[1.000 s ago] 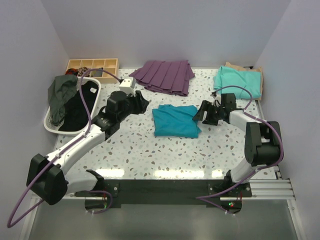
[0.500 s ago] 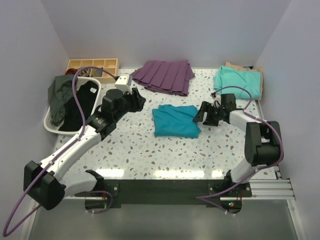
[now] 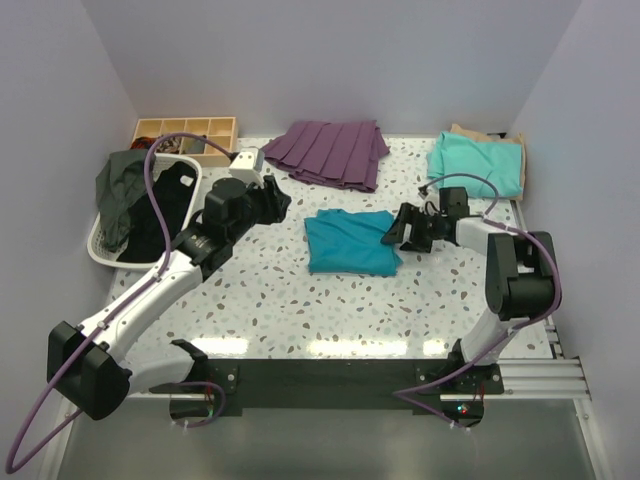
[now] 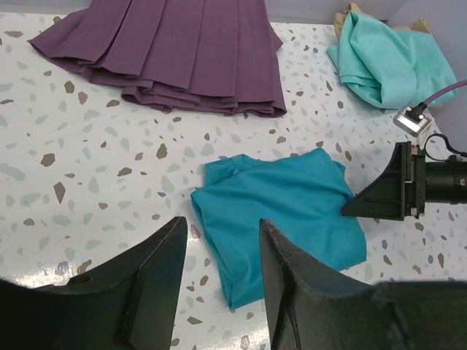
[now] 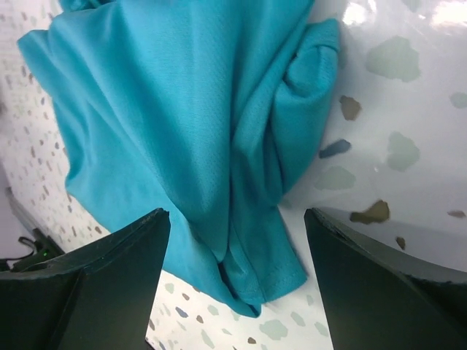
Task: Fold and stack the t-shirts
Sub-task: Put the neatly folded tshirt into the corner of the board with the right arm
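The teal t-shirt (image 3: pixel 350 242) lies near the middle of the tabletop (image 3: pixel 300 300) as a rough, squarish bundle. Its right edge is bunched and rolled. I judge it light, limp and a bit slick on this glossy surface. Lifted by one layer it would sag open, and pushed it would slide rather than fold. The best hold looks like a pinch through every layer at a corner or along the stitched hem, ideally with both arms taking a corner each.

My right end effector (image 3: pixel 390 234) sits low at that bunched right edge. Its fingers are apart with the fabric in the gap ahead of them, and nothing is clamped. My left end effector (image 4: pixel 222 292) hangs above the tabletop just left of the shirt, fingers apart and empty.

The near side of the shirt gives me bare speckled surface to work on. The purple pleated garment (image 3: pixel 330 150) lies beyond its far edge, near but apart. The mint t-shirt (image 3: pixel 478 163) rests on the tan t-shirt (image 3: pixel 468 132) in the far right corner, tight against the wall. A white basket (image 3: pixel 100 252) of dark clothes and a wooden tray (image 3: pixel 185 127) hem in the left.
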Motion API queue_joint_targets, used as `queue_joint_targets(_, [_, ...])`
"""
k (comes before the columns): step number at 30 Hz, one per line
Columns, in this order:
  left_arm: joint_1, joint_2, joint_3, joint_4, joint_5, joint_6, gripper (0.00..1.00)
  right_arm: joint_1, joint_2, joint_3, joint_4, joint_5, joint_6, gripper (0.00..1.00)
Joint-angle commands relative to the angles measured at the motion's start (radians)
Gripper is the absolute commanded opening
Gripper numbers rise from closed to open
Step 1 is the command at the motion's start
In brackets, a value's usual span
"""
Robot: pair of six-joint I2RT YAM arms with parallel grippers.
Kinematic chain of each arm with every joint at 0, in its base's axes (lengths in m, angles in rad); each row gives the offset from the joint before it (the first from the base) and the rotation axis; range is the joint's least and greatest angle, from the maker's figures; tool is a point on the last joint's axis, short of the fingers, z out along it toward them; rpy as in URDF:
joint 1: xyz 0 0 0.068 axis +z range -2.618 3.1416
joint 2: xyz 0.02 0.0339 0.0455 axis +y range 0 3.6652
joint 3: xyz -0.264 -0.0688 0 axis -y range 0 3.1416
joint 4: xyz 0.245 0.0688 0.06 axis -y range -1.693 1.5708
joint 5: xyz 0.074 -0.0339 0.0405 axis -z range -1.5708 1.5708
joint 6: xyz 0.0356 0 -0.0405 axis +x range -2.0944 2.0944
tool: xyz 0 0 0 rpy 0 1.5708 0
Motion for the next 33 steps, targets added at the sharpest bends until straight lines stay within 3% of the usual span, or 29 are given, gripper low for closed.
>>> queue_joint_targets(1, [0.002,0.003,-0.007,0.032,-0.014,0.027,0.49,0.014,0.057,0.02,0.055,-0.089,0.027,0.81])
queue_joint_targets(11, [0.002,0.03,-0.016,0.057,0.001,0.032,0.5,0.176,0.169,0.097,0.043,-0.039,0.047,0.81])
queue_joint_targets(13, [0.002,0.034,-0.019,0.057,0.005,0.034,0.5,0.205,0.2,0.113,0.046,-0.002,0.067,0.75])
queue_joint_targets(14, [0.002,0.034,-0.02,0.057,0.002,0.034,0.5,0.213,0.209,0.118,0.048,0.005,0.073,0.7])
queue_joint_targets(15, [0.002,0.034,-0.025,0.058,0.0,0.035,0.5,0.221,0.217,0.13,0.049,0.018,0.09,0.48])
queue_joint_targets(18, [0.002,0.034,-0.028,0.058,-0.005,0.04,0.5,0.238,0.255,0.161,0.054,0.036,0.11,0.0])
queue_joint_targets(25, [0.003,0.038,-0.033,0.064,-0.002,0.06,0.5,0.236,0.191,0.257,0.034,0.134,0.09,0.0])
queue_joint_targets(33, [0.003,0.046,-0.045,0.08,0.012,0.081,0.5,0.19,0.079,0.547,-0.185,0.494,-0.02,0.0])
